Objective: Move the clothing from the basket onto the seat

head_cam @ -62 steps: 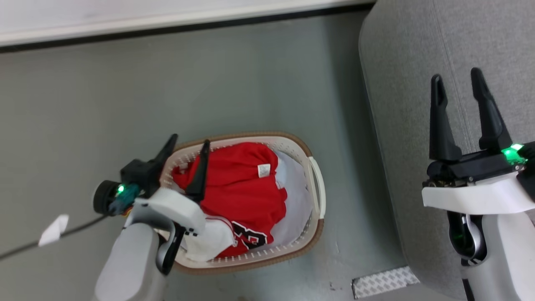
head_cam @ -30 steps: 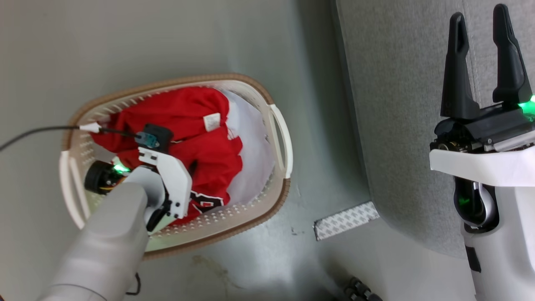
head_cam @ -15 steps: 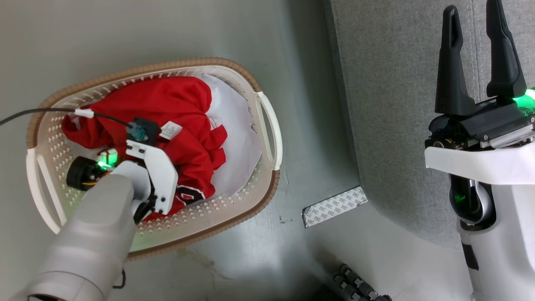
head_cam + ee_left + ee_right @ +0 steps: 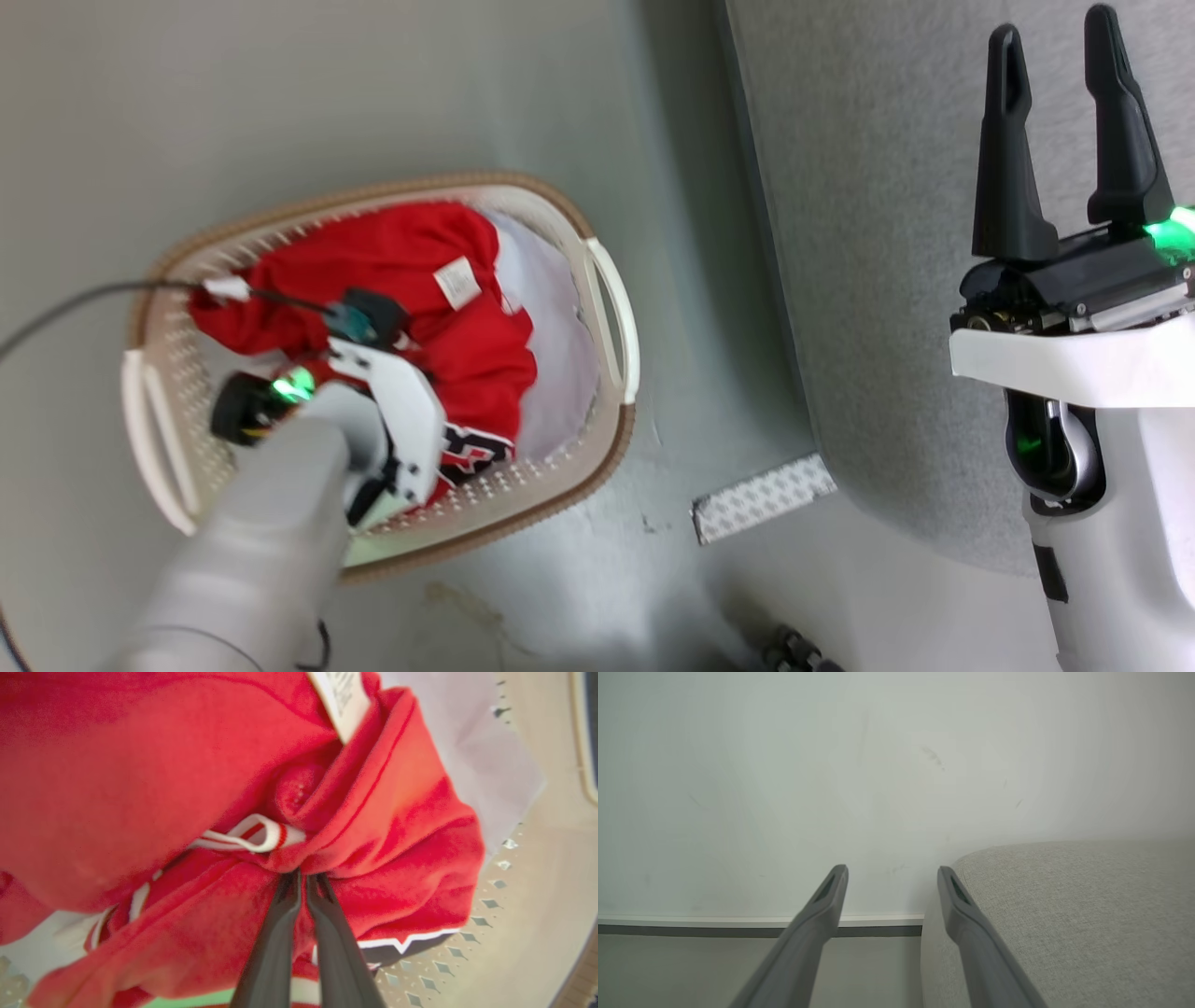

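— What sits leftmost?
— The basket [image 4: 373,191] on the floor [image 4: 373,84], the clothing [image 4: 411,261] heaped inside. The head view hides the fingers under the wrist; the left wrist view shows the left gripper [image 4: 302,879] pinched tight on a red fold beside white trim [image 4: 261,835].
— And rightward?
— The seat [image 4: 887,233]; the right gripper [image 4: 1052,28] near it, spread wide, holding nothing; its wrist view adds a pale wall [image 4: 878,765].

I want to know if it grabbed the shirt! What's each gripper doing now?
Left gripper: jaws shut on the red clothing.
Right gripper: jaws open, holding nothing.
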Tool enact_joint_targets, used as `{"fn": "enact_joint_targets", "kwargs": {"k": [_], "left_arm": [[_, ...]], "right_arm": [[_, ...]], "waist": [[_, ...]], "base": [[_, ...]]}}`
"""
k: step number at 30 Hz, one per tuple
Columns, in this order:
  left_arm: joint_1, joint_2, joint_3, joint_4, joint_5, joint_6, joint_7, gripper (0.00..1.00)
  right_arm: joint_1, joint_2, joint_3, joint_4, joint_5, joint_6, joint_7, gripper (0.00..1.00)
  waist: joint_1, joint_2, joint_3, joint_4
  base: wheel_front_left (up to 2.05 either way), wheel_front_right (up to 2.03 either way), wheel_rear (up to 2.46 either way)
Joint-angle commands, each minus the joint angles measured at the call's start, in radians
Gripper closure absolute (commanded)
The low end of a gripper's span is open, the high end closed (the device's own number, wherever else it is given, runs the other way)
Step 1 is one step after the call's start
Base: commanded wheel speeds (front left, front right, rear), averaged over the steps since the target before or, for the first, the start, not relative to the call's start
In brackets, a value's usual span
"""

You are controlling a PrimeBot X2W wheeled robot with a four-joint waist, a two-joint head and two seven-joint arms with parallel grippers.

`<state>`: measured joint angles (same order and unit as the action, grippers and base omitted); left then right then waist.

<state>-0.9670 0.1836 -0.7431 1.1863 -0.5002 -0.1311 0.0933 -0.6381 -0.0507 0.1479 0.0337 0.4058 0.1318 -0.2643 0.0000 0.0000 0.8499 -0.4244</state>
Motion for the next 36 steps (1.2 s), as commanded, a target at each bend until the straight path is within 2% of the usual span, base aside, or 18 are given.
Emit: {"fn": "enact_joint_targets", "kwargs": {"k": [1,8,18,26,36], "left_arm": [[0.025,-0.006,-0.007,-0.006,-0.011,0.001,-0.013,1.00],[0.090,-0.050,-0.068,-0.055,-0.078,0.001,-0.079,1.00],[0.189,-0.073,-0.165,-0.154,-0.188,0.001,-0.189,1.00],[0.241,-0.074,-0.219,-0.230,-0.249,0.001,-0.286,1.00],[0.257,-0.043,-0.209,-0.358,-0.272,0.006,-0.344,1.00]], "right_arm": [[0.012,0.000,-0.008,0.007,-0.016,-0.002,0.000,0.00],[0.054,0.000,-0.032,0.035,-0.074,-0.002,0.000,0.00],[0.136,-0.014,-0.058,0.080,-0.121,-0.002,0.000,0.00],[0.218,-0.051,-0.076,0.108,-0.117,-0.002,0.000,0.00],[0.295,-0.081,-0.077,0.124,-0.091,-0.002,0.000,0.00]], "waist": [[0.0000,0.0000,-0.050,0.022],[0.0000,0.0000,-0.198,0.085],[0.0000,0.0000,-0.424,0.154],[0.0000,0.0000,-0.585,0.202],[0.0000,0.0000,-0.718,0.240]], "base": [[0.00,0.00,0.00],[0.00,0.00,0.00],[0.00,0.00,0.00],[0.00,0.00,0.00],[0.00,0.00,0.00]]}}
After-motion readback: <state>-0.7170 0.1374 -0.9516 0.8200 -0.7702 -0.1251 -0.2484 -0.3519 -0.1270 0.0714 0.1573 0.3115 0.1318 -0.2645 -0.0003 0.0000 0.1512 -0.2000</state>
